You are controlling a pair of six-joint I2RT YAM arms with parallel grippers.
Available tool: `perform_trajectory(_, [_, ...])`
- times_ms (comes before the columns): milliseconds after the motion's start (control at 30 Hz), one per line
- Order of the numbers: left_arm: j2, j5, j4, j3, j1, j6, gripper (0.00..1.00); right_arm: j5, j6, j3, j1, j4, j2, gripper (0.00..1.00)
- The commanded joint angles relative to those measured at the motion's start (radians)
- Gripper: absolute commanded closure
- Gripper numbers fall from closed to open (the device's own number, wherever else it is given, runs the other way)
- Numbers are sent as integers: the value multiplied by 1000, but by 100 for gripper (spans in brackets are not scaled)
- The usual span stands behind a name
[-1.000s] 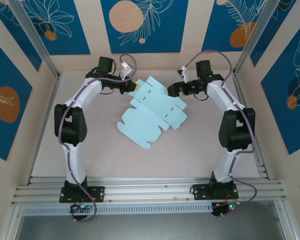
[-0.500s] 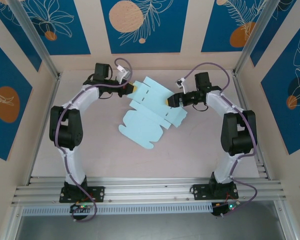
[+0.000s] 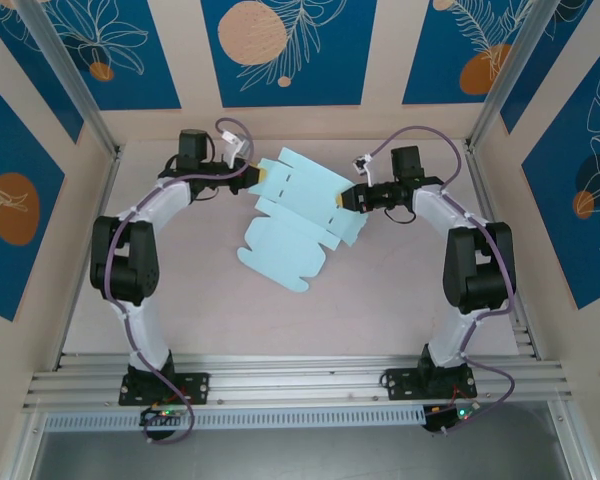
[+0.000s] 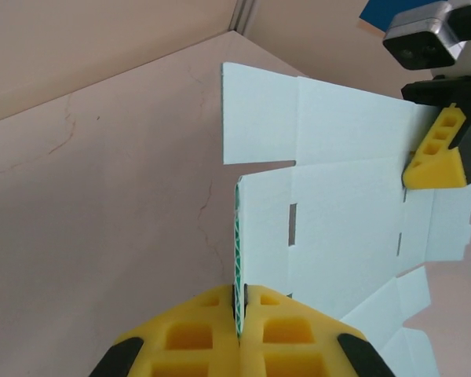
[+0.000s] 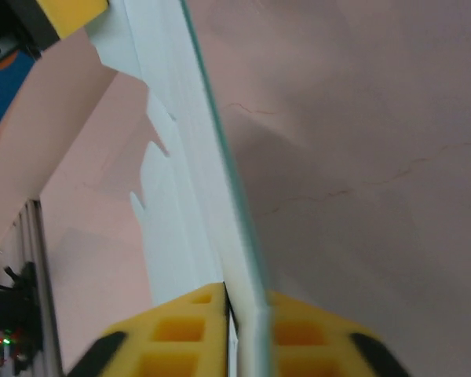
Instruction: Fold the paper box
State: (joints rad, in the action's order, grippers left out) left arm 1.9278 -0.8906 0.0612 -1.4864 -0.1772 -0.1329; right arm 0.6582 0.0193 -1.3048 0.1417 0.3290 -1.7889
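The paper box (image 3: 295, 215) is a flat, pale light-blue die-cut sheet with flaps and small slits, held up off the table at the back. My left gripper (image 3: 261, 175) is shut on its left edge, and the card (image 4: 330, 196) runs edge-on between the yellow fingers (image 4: 196, 334). My right gripper (image 3: 347, 198) is closing on the sheet's right side. There the card (image 5: 196, 157) passes edge-on between the yellow fingers (image 5: 180, 326). The lower flaps (image 3: 270, 260) hang toward the table.
The beige table (image 3: 180, 300) stretches toward the arm bases. Walls with blue panels close in the back and sides, with metal posts (image 3: 65, 75) at the corners. An aluminium rail (image 3: 300, 380) crosses the near edge.
The left gripper has shifted slightly left with the sheet, and the right one slightly toward the near edge. The left arm has drawn back toward the left wall, and the sheet's upper part has tilted.
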Motion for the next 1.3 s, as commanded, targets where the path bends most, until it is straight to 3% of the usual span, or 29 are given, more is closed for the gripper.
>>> perform_trajectory(0, [-72,-41,-2,14,14,-20,100,-17,43,-36,16,24,81,98])
perform_trajectory(100, [-85,-62,0,6,32,-14,98,-26,92,-68,23,71,103,100])
perform_trajectory(200, [-93,-106,16,-18,55,-14,86,-31,142,-102,28,121,117,100])
perform_trajectory(233, [-95,-125,31,-31,61,-20,78,-38,157,-113,30,136,120,100])
perform_trajectory(267, [-95,-145,55,-51,69,-34,61,-52,173,-127,34,154,124,100])
perform_trajectory(300, [-95,-152,91,-77,74,-56,35,-69,188,-140,38,171,128,100])
perform_trajectory(333, [-97,-149,128,-99,79,-84,22,-80,207,-152,44,189,129,100])
perform_trajectory(400, [-108,-117,197,-143,85,-142,3,-111,239,-182,56,227,131,100])
perform_trajectory(433, [-115,-100,219,-160,88,-161,0,-123,250,-194,59,241,131,100])
perform_trajectory(767, [-203,19,271,-273,128,-241,0,-179,352,-274,121,342,123,100])
perform_trajectory(900, [-239,17,291,-293,125,-293,0,-221,385,-324,151,386,104,100])
perform_trajectory(1067, [-236,-30,525,-393,61,-540,0,-262,417,-383,191,426,87,100])
perform_trajectory(1267, [-230,143,702,-414,-76,-781,0,-315,447,-443,240,481,67,100])
